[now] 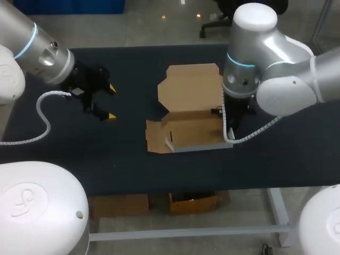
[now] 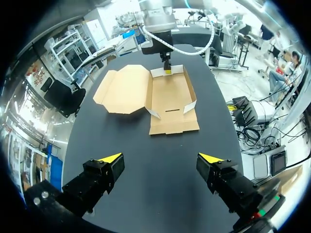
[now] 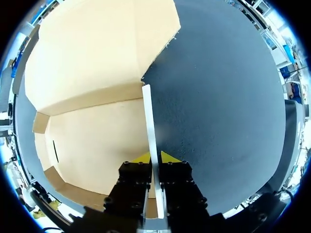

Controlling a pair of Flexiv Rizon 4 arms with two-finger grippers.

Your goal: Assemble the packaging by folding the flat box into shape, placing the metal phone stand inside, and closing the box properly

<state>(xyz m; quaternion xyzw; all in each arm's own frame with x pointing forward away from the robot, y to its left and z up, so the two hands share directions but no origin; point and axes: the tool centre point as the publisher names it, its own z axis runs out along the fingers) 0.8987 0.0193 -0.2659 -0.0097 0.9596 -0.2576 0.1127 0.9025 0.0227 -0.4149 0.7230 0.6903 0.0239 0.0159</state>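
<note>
**1. WORKPIECE.** The brown corrugated-cardboard box (image 1: 186, 119) sits near the middle of the dark matte table top (image 1: 276, 154) and is only partly formed. The base is down. The wide lid panel (image 1: 191, 85) lies open and flat on the far side. The end flap (image 1: 156, 139) on the L-arm side lies flat. The white-faced side wall (image 3: 149, 121) on the R-arm side stands upright.

**2. END EFFECTORS.**
- R gripper (image 3: 154, 158): fingers pressed together on the side wall, one tip inside the box and one outside.
- L gripper (image 1: 110, 102): fingers spread wide w/ nothing between them, above bare table and well apart from the box.

**3. STATUS (judged).** This is the wall-forming stage. The metal phone stand appears in no view.

**4. FAULT RISKS.**
- If the wall is let go before it locks, the cardboard will probably spring back flat.
- If the R gripper pulls or lifts w/ a single grip, the light box may slide or tip, since nothing pins the base.
- Excess squeeze may crease the wall.
- The white coiled cable (image 1: 249, 133) on the R arm hangs close to the box's near corner. Contact cannot be confirmed from the head view, but it could drag that corner.

**5. SURROUNDINGS.**
- Nothing lies between the L gripper and the box, so that approach is open.
- The R arm covers the box's R edge in the head view, so check the grip via the R wrist view.
</note>
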